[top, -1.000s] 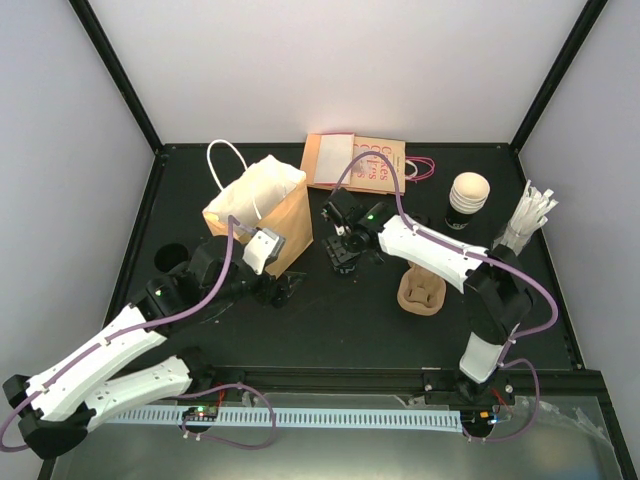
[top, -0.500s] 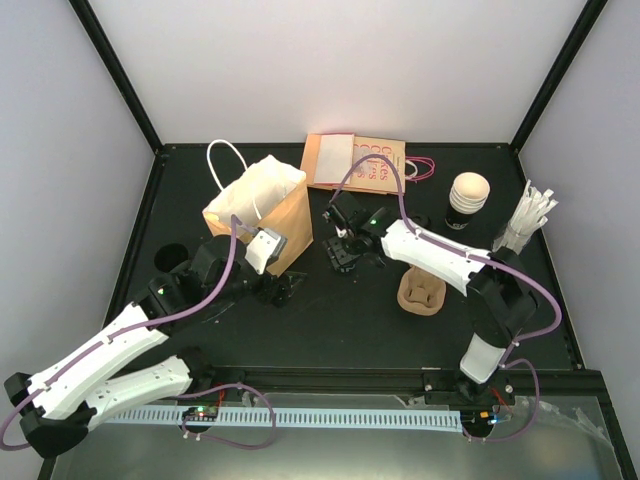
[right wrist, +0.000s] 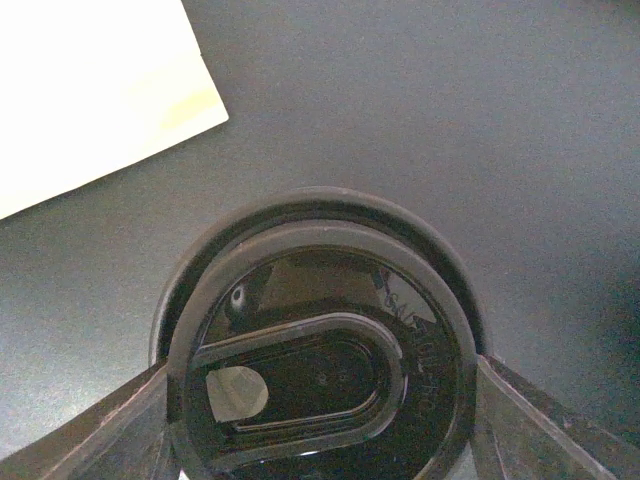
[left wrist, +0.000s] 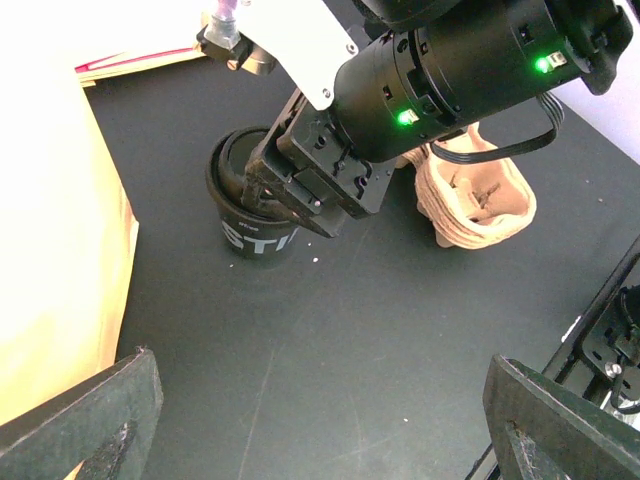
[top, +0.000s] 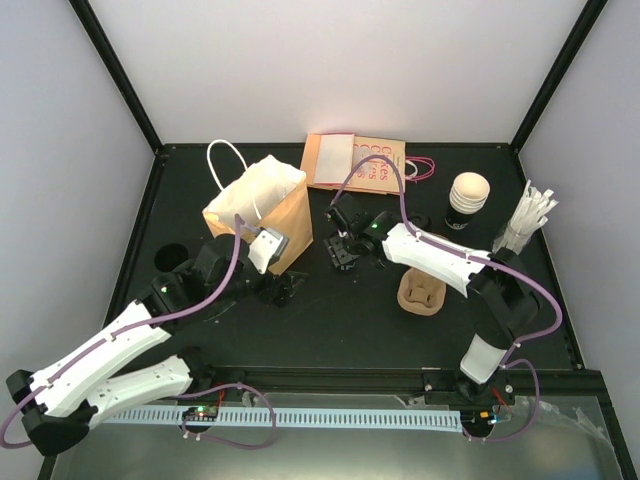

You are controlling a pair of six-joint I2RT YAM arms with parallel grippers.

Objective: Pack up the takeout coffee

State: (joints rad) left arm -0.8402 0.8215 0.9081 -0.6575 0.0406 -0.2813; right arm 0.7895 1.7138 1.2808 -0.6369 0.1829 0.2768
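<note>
While the coffee cup (left wrist: 250,235) stands upright on the bench (top: 340,330) just to the right of the brown paper bag (top: 265,205), the right hand (top: 344,252) sits down over its top. Seen from the right wrist, the black lid (right wrist: 320,380) fills the gap between the two fingers (right wrist: 90,430), which press against its rim on either side, so the hand grips the cup. The left hand (left wrist: 320,420) hangs high by the bag's near right corner, spread wide with nothing in it. A cup carrier (left wrist: 480,200) lies farther right of the bag, beyond the cup and apart from it.
</note>
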